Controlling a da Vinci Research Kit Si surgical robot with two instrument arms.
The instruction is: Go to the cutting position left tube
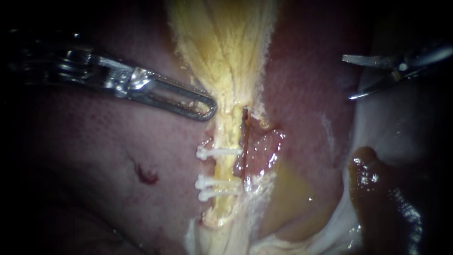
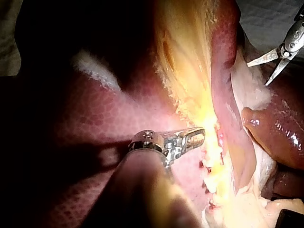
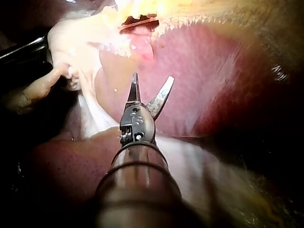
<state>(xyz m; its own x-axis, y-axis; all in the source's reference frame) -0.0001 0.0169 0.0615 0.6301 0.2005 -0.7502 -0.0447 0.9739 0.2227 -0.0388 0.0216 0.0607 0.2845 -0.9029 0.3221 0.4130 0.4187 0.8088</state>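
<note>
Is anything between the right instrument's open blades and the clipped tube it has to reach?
No solid obstacle shows: only bare liver lies between the right instrument and the clipped tube. A thin dark strand runs along that tube's near side, so the blades would likely meet it first.

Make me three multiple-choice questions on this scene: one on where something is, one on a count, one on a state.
1. Where is the right instrument?
A. on the clips
B. well off to the side of the clipped tube
C. between two clips

2. How many white clips cross the tube?
A. one
B. three
C. five

3. The right instrument's blades are:
A. open
B. shut
C. shut on the tube

Answers:
1 B: in the endoscope view it sits far to the tube's right.
2 B: one clip lies above and two lie close together below.
3 A: an empty gap shows between the blades.
</note>
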